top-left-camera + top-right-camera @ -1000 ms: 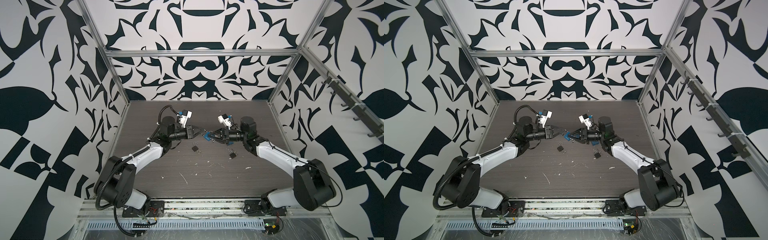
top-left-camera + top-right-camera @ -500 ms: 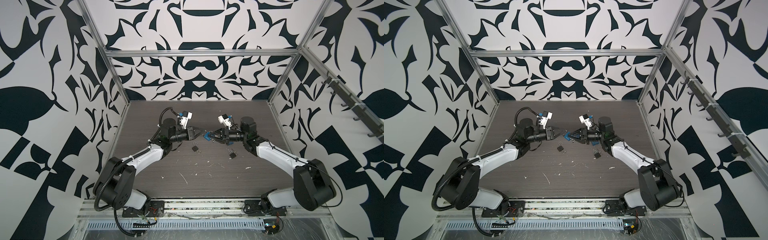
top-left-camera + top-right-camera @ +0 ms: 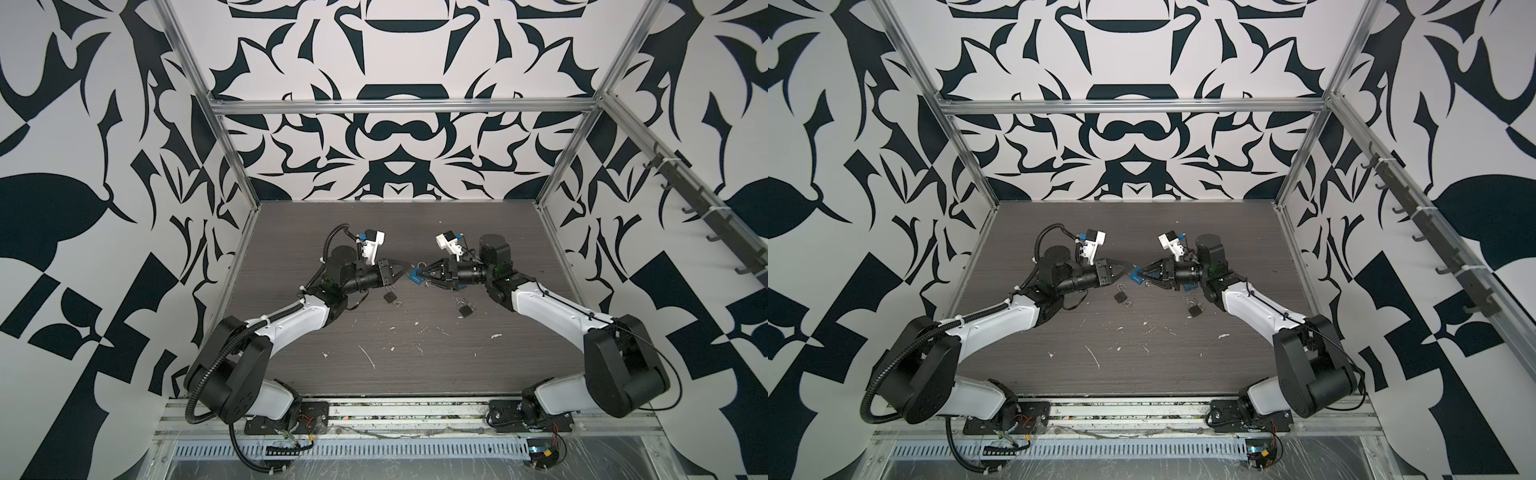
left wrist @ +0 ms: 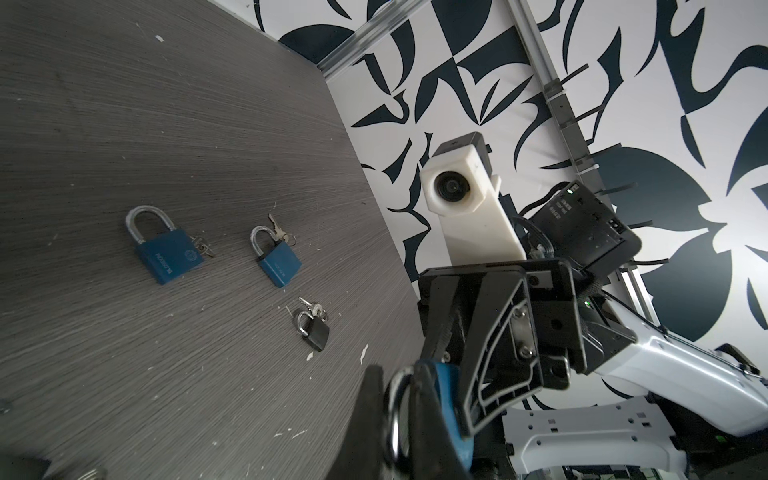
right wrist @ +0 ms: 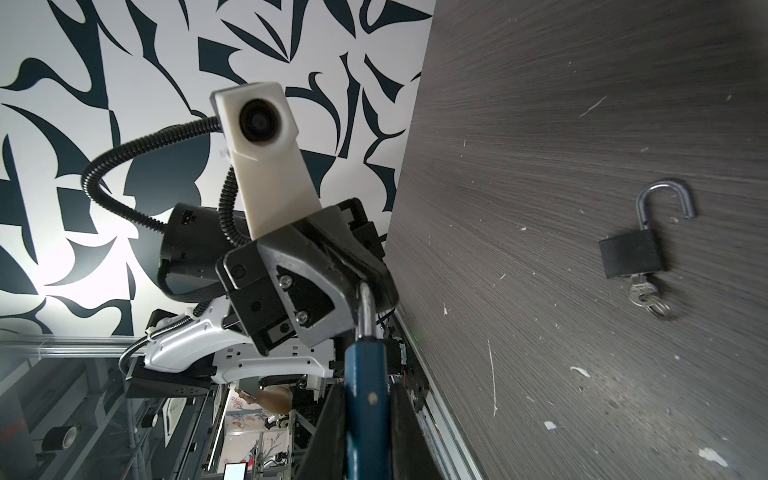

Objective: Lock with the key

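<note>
Two blue padlocks [image 4: 170,255] [image 4: 280,262], two black padlocks [image 4: 318,334] [image 5: 633,253] lie loose. Our right fingers [image 5: 322,436] clamp a fifth padlock [image 5: 368,399], left fingers [image 5: 332,266] its shackle [image 5: 365,311].

L arm wrist joint [image 3: 343,262] crept rightward + lower; wrist cam [image 3: 371,245] dipped a bit. L gripper [image 3: 406,271] edged twd blue padlock [image 3: 414,276].
</note>
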`<state>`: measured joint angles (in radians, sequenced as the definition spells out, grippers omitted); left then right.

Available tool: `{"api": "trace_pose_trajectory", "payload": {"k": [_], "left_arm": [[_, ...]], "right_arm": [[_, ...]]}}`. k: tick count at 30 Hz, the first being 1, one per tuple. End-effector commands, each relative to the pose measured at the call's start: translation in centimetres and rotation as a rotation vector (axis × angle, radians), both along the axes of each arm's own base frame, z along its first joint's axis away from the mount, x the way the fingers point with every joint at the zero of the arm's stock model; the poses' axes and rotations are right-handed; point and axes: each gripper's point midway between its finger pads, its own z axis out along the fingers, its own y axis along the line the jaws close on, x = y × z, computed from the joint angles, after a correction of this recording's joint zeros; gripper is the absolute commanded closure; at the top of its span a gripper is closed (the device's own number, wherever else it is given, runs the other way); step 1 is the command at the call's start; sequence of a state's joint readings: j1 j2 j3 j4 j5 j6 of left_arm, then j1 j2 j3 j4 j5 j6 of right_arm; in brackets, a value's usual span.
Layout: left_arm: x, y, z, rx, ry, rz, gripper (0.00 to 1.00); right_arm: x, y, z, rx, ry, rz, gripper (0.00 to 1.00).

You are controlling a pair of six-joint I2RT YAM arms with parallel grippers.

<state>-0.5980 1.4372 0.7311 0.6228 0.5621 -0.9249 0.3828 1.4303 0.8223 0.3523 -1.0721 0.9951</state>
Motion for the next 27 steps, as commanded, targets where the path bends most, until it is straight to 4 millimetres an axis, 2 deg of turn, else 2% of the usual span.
{"api": "trace_pose_trajectory", "payload": {"k": [1, 5, 12, 14, 18, 27], "left_arm": [[-9.9, -4.1, -0.9, -0.011, 0.071, -0.422, 1.0], [-7.4, -3.2, 0.3, -0.034, 0.048, -0.37, 1.0], [-3.5, -0.6, 3.8, -0.106, -0.001, -0.323, 1.0], [-2.8, 0.1, 4.8, -0.118, -0.017, -0.314, 0.96], [-2.1, 1.2, 6.4, -0.151, -0.05, -0.301, 0.89], [-1.8, 1.6, 7.0, -0.169, -0.057, -0.296, 0.84]], "right_arm": [[3.8, 1.1, 6.7, 0.052, -0.341, -0.14, 1.0], [2.9, 0.8, 5.3, -0.004, -0.339, -0.123, 1.0], [1.4, 0.1, 3.5, -0.062, -0.324, -0.108, 1.0], [1.1, 0.0, 3.4, -0.064, -0.324, -0.106, 1.0], [0.8, -0.1, 3.1, -0.069, -0.319, -0.11, 1.0], [0.7, 0.0, 3.3, -0.067, -0.319, -0.11, 1.0]]}}
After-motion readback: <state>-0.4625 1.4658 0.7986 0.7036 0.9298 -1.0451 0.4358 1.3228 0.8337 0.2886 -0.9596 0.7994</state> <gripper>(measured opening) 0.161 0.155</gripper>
